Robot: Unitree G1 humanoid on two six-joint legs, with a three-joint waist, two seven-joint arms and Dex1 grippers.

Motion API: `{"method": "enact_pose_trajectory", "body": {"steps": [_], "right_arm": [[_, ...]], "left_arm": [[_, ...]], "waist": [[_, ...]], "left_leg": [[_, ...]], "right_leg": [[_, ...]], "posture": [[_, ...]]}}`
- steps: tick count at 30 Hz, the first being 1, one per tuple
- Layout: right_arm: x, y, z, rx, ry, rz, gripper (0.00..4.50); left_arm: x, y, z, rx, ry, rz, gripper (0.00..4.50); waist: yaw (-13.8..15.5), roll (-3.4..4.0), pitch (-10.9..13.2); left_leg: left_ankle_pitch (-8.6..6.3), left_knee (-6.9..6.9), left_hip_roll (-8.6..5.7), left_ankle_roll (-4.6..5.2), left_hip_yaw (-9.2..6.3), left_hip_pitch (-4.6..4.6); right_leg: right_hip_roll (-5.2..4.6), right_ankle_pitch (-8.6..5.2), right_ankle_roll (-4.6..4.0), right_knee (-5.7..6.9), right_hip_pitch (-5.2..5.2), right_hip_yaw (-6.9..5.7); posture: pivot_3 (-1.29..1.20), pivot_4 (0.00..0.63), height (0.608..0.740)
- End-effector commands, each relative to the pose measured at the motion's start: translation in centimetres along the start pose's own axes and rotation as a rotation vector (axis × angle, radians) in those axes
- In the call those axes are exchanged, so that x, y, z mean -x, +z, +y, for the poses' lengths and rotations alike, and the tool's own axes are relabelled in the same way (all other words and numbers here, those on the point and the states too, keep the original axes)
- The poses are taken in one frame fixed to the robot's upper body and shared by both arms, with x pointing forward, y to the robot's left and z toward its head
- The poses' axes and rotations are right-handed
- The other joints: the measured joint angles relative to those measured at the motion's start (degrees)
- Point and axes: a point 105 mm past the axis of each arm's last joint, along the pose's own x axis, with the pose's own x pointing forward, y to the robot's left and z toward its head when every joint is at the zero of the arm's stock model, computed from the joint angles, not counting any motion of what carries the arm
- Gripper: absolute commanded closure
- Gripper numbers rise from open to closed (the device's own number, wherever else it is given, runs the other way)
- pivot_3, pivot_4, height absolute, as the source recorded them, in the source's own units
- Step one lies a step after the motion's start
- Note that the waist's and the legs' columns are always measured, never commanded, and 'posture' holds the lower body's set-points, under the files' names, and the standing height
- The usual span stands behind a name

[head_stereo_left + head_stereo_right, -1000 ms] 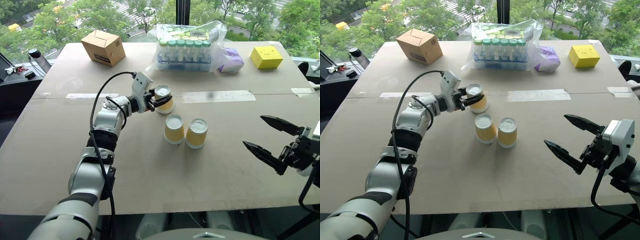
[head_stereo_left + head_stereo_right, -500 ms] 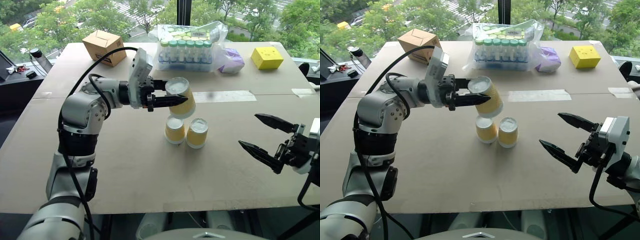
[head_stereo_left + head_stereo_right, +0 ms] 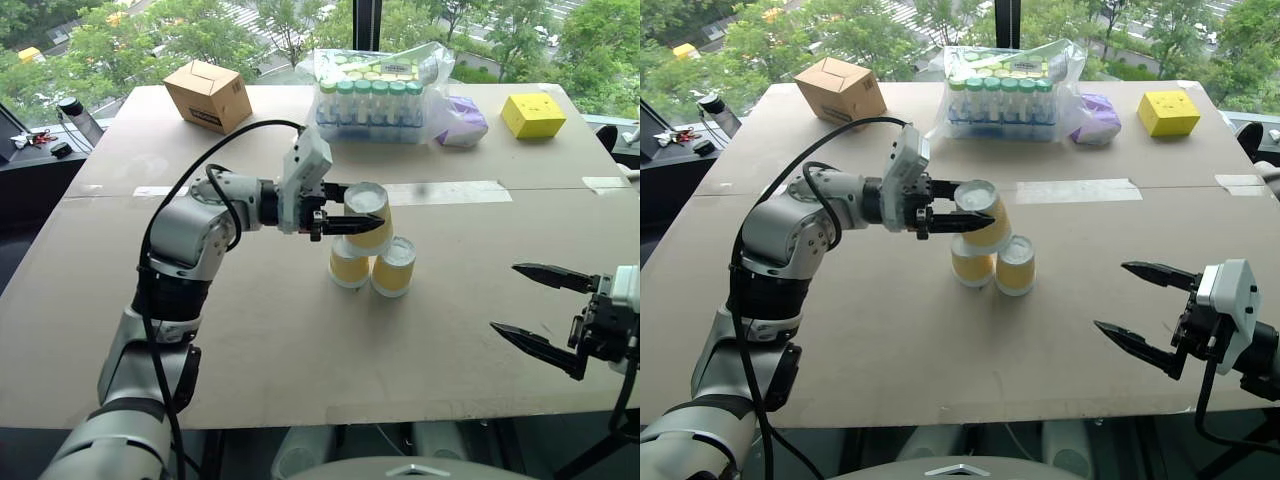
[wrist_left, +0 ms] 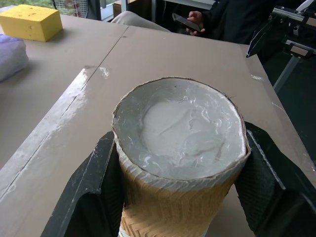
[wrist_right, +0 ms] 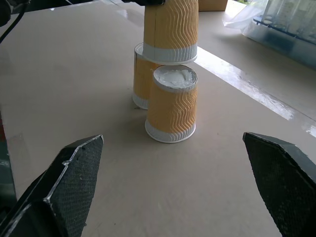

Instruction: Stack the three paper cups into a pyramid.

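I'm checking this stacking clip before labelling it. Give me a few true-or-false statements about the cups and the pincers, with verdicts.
1. The left pincer is shut on a cup. True.
2. Two cups stand side by side on the table, white bases up. True.
3. The held cup lies on its side on the table. False: it is upside down in the air, above the other two.
4. The right pincer holds a cup. False: it is open and empty.
5. The yellow block sits between the two standing cups. False: it is at the table's far right corner.
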Motion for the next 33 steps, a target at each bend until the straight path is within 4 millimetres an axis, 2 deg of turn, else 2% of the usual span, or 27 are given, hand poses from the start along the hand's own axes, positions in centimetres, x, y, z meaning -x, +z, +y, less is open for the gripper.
{"method": "enact_pose_trajectory", "body": {"steps": [1, 9, 17, 18, 21, 22, 28, 33], "right_arm": [[0.3, 1.3, 0.1, 0.043, -0.012, -0.056, 0.0], [0.9, 1.7, -0.3, 0.035, -0.032, -0.082, 0.0], [1.0, 1.8, -0.4, 0.035, -0.038, -0.084, 0.0], [1.1, 1.8, -0.4, 0.036, -0.04, -0.085, 0.0], [1.1, 1.8, -0.4, 0.039, -0.041, -0.084, 0.0], [1.2, 1.8, -0.5, 0.039, -0.041, -0.084, 0.0], [1.3, 1.7, -0.6, 0.036, -0.044, -0.08, 0.0], [1.2, 2.0, -1.0, 0.023, -0.041, -0.127, 0.0]], "left_arm": [[-0.2, 1.3, -0.3, -0.049, -0.022, -0.018, 2.06], [-1.1, 1.6, -1.0, -0.052, -0.066, -0.017, 2.06], [-1.6, 0.9, -0.9, -0.049, -0.063, -0.009, 2.06], [-1.6, 0.9, -1.0, -0.045, -0.069, -0.014, 1.59], [-1.6, 1.0, -0.9, -0.049, -0.06, -0.019, 0.61], [-1.5, 1.1, -0.8, -0.051, -0.052, -0.022, 0.05], [0.0, 2.2, -0.8, -0.056, -0.015, -0.068, 0.05], [3.3, 2.9, -1.7, -0.031, 0.003, -0.109, 0.05]], "waist": [[0.0, 0.0, 0.0], [0.0, 0.0, 0.0], [0.0, -0.01, 0.0], [0.0, -0.01, 0.0], [0.0, -0.01, 0.0], [0.0, -0.01, 0.0], [0.0, -0.01, 0.0], [-0.2, 0.01, 0.0]], "left_leg": [[0.0, 0.0, 0.0, 0.0, 0.0, 0.0], [0.0, 0.04, -0.01, 0.0, 0.0, 0.0], [0.0, 0.06, 0.0, 0.0, 0.0, 0.01], [0.0, 0.06, 0.0, 0.0, 0.0, 0.01], [0.0, 0.08, 0.0, 0.0, -0.01, 0.0], [0.0, 0.08, 0.0, 0.0, -0.01, 0.0], [0.0, 0.09, 0.0, 0.0, -0.01, 0.0], [0.0, 0.08, 0.04, 0.0, 0.0, 0.02]], "right_leg": [[0.0, 0.0, 0.0, 0.0, 0.0, 0.0], [-0.01, 0.0, 0.0, 0.0, 0.02, 0.0], [-0.01, 0.0, 0.0, 0.02, 0.03, 0.0], [-0.01, 0.0, 0.0, 0.02, 0.03, -0.01], [-0.01, 0.0, 0.0, 0.02, 0.04, -0.01], [-0.01, 0.0, 0.0, 0.02, 0.04, -0.01], [-0.01, 0.0, 0.0, 0.02, 0.04, -0.01], [0.0, 0.0, 0.0, 0.03, 0.03, 0.01]], "posture": [[0.0, 0.15, 0.74], [0.0, 0.15, 0.74], [0.0, 0.15, 0.74], [0.0, 0.15, 0.74], [0.0, 0.15, 0.74], [0.0, 0.15, 0.74], [0.0, 0.15, 0.74], [0.0, 0.15, 0.74]]}}
